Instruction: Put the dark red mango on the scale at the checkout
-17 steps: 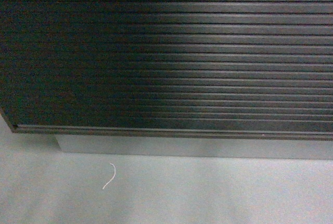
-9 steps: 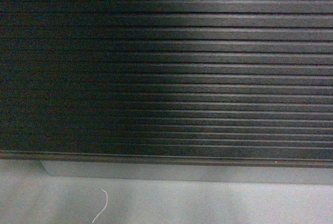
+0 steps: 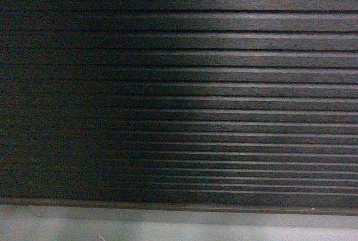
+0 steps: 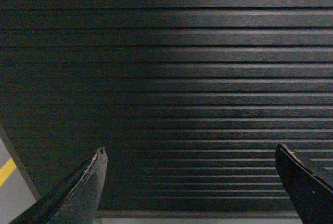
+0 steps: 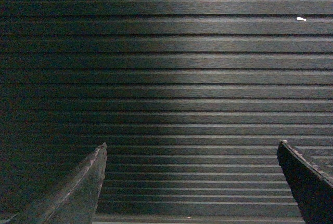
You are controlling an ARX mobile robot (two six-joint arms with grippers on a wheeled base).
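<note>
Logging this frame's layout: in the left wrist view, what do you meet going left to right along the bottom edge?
Grey floor with a yellow line → one dark fingertip of the left gripper → ribbed checkout front filling the gap → the other fingertip at the right edge. The jaws stand wide apart, empty.

A grey floor [image 3: 168,227] strip lies along the bottom, with a yellow floor line [image 4: 6,170] at left
</note>
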